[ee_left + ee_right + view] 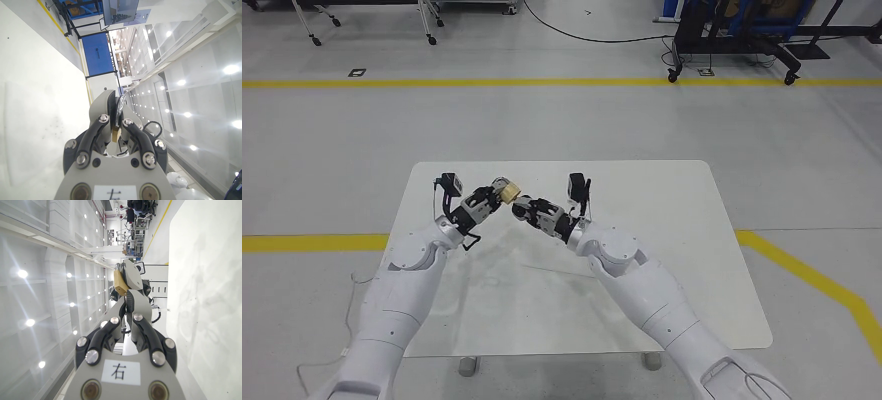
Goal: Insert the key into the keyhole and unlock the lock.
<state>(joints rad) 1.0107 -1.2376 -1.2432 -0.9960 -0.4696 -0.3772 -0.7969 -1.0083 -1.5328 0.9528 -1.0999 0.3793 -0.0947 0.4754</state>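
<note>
**Operator:** Report the state of the left claw.

**Unit:** My left claw [118, 103] is closed on the padlock [115, 134]. In the left wrist view the steel shackle [121, 105] lies between my fingers near their tips. The brass body lies between them, nearer the palm.

**Operator:** Report the state of the right claw.

**Unit:** My right claw [126, 299] is closed on the key [125, 297]. In the right wrist view a short silver length of the key projects past my fingertips. It touches the end face of the padlock's brass body, which protrudes from the left claw beyond it.

**Operator:** What does the top view add?

**Unit:** Position. My two claws meet tip to tip above the far half of the white table [672, 210], towards its left side. The padlock appears as a small brass block at the junction, held off the surface.

**Operator:** Is the key seated in the keyhole?

**Unit:** I cannot tell. The contact point is visible from the right wrist, but the keyhole is hidden there. From the left wrist, my own fingers and the padlock body cover that end. I also cannot tell whether the shackle is latched.
</note>
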